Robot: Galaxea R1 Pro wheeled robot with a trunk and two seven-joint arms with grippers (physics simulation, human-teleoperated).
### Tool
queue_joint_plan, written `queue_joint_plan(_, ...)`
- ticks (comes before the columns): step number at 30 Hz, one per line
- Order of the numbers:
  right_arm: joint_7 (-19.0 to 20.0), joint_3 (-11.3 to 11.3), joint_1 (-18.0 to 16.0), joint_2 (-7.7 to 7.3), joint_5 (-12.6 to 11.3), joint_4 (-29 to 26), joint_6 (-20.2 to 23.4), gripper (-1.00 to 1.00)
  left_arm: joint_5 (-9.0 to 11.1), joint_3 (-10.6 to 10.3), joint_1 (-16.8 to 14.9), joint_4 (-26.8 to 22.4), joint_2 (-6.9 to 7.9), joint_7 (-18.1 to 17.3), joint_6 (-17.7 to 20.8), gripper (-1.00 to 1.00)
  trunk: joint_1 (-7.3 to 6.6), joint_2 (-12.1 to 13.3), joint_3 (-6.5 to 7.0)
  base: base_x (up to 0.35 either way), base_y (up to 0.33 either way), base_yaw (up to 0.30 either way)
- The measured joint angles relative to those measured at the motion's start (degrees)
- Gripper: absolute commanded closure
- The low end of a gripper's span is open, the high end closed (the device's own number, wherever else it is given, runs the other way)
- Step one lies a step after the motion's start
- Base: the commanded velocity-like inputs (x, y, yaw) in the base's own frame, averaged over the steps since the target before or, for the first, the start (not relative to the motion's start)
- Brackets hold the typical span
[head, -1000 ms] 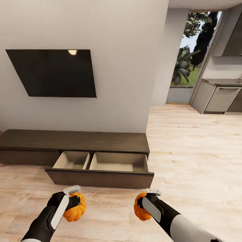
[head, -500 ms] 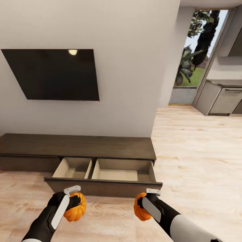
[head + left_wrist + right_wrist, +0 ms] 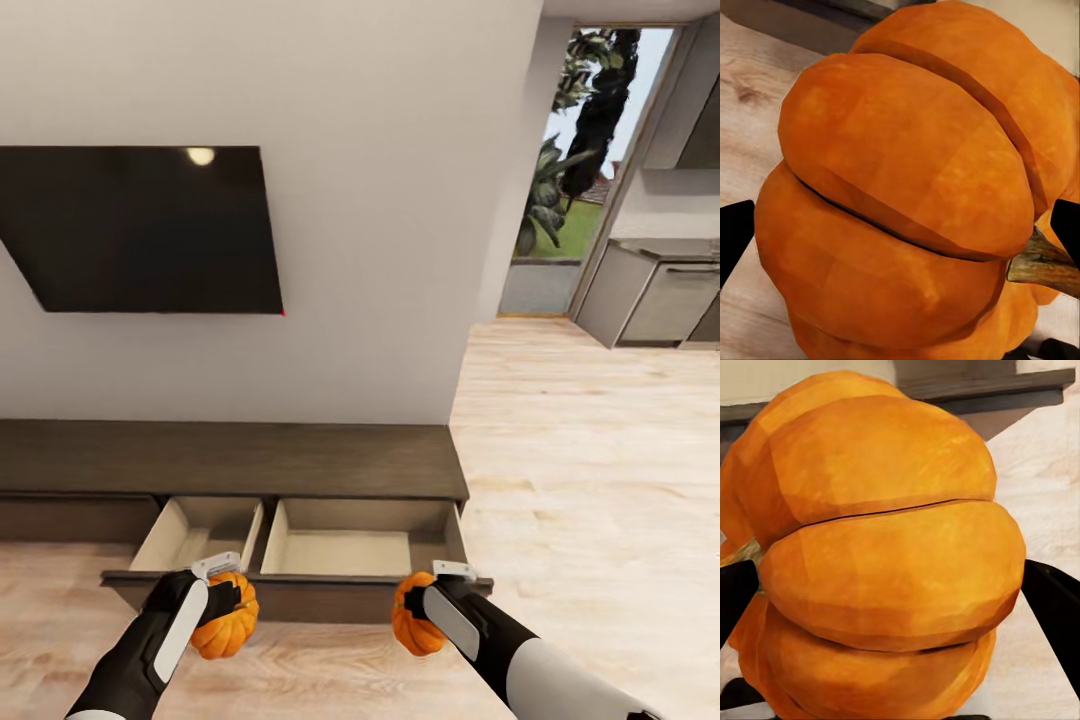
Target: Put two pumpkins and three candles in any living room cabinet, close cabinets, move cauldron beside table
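Observation:
Each hand carries a bright-orange ribbed pumpkin. My left gripper [image 3: 226, 597] is shut on one pumpkin [image 3: 226, 628], which looms close in the left wrist view as pumpkin [image 3: 900, 195] with its brown stem to one side. My right gripper [image 3: 425, 600] is shut on the other pumpkin [image 3: 412, 618], seen large in the right wrist view as pumpkin [image 3: 885, 562]. Just beyond both hands stands the long low dark-brown cabinet [image 3: 240, 458] against the wall, its wide drawer [image 3: 300, 595] pulled out, showing two pale beige compartments with nothing in them. Both pumpkins hang at the drawer's front edge.
A black TV [image 3: 140, 230] hangs on the white wall above the cabinet. Pale wood floor [image 3: 580, 480] runs off to the right toward a glass door [image 3: 580, 170] and grey kitchen units [image 3: 660, 295].
The whole view has closed in on the cabinet: the open drawer now lies right in front of both hands. Both grippers still hold their pumpkins as before.

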Motion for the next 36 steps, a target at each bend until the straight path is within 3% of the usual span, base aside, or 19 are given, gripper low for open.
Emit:
queue_joint_plan(5, 2.2, 0.0, 0.0, 0.01, 0.4, 0.0, 0.1, 1.0, 0.2, 0.0, 0.0, 0.0, -0.07, 0.0, -0.1, 1.0, 0.01, 0.0, 0.21, 0.256, -0.08, -0.224)
queue_joint_plan(23, 2.5, 0.1, 0.0, 0.09, 0.4, 0.0, 0.1, 1.0, 0.0, 0.0, 0.0, 0.3, -0.12, 0.2, -0.3, 1.0, 0.03, 0.0, 0.29, 0.116, -0.049, -0.016)
queue_joint_plan(26, 2.6, 0.2, 0.0, 0.18, 0.3, -0.1, -0.2, 1.0, 0.3, -1.3, 0.0, 0.6, -0.35, 0.0, -0.8, 1.0, 0.03, 0.0, 0.29, 0.001, 0.0, 0.0)
queue_joint_plan(27, 2.6, 0.2, 0.0, 0.24, 0.3, -0.2, -0.4, 1.0, 0.8, -1.9, 0.0, 0.7, -0.64, -0.1, -1.1, 1.0, 0.03, 0.0, 0.29, 0.0, 0.0, 0.0)
queue_joint_plan(29, 2.6, 0.3, 0.0, 0.9, 0.1, -0.8, -1.1, 1.0, 0.4, -4.3, 0.0, 1.0, -3.56, -0.3, -2.7, 1.0, 0.03, 0.0, 0.29, 0.0, 0.0, 0.0)
queue_joint_plan(30, 2.7, 0.3, 0.0, 1.7, -0.3, -1.4, -1.3, 1.0, 2.1, -5.1, -0.1, 1.6, -4.82, -0.3, -4.1, 1.0, 0.03, 0.0, 0.29, 0.0, 0.0, 0.0)
queue_joint_plan(31, 2.7, 0.4, -0.2, 2.72, -0.2, -2.1, -1.2, 1.0, 0.7, -5.6, -0.6, 2.1, -5.63, 0.0, -4.6, 1.0, 0.03, 0.0, 0.3, 0.0, 0.0, 0.0)
queue_joint_plan(33, 2.5, 0.4, -1.5, 4.84, -0.2, -3.6, -0.9, 1.0, 0.5, -6.2, -3.3, 3.1, -6.57, 0.3, -5.7, 1.0, 0.04, 0.0, 0.3, 0.0, 0.0, 0.0)
queue_joint_plan(36, 2.7, 0.4, -2.7, 5.72, 0.0, -3.9, -0.8, 1.0, 0.1, -6.4, -5.7, 6.7, -6.6, 0.5, -6.1, 1.0, 0.03, 0.0, 0.3, 0.0, 0.0, 0.0)
